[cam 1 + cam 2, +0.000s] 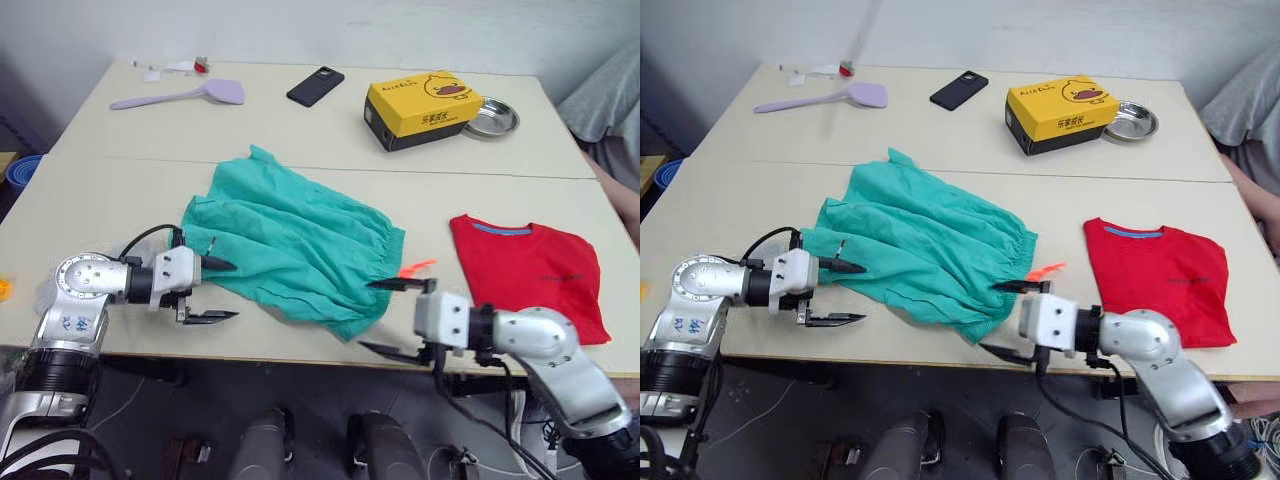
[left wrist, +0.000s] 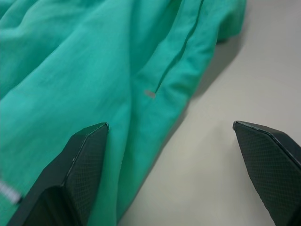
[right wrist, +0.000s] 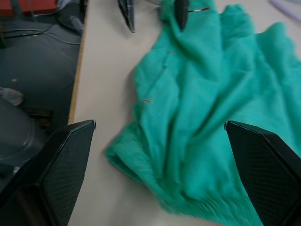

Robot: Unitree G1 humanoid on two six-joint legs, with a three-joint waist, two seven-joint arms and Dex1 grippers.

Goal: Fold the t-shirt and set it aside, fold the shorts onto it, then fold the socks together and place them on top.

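The teal-green shorts (image 1: 295, 245) lie crumpled and spread across the middle of the table, their orange drawstring (image 1: 418, 267) poking out at the right end. The red t-shirt (image 1: 525, 270) lies folded flat on the table to the right of them. My left gripper (image 1: 225, 291) is open at the shorts' left hem, one finger over the cloth (image 2: 94, 61) and the other over bare table. My right gripper (image 1: 368, 315) is open at the shorts' near right corner, by the waistband, at the table's front edge. The socks are mostly hidden behind my left arm.
On the far table stand a yellow box (image 1: 422, 110), a metal dish (image 1: 492, 118), a black phone (image 1: 315, 86) and a lilac spatula (image 1: 185, 96). A person in grey (image 1: 610, 110) sits at the right edge. A blue bowl (image 1: 22, 168) shows off the table's left.
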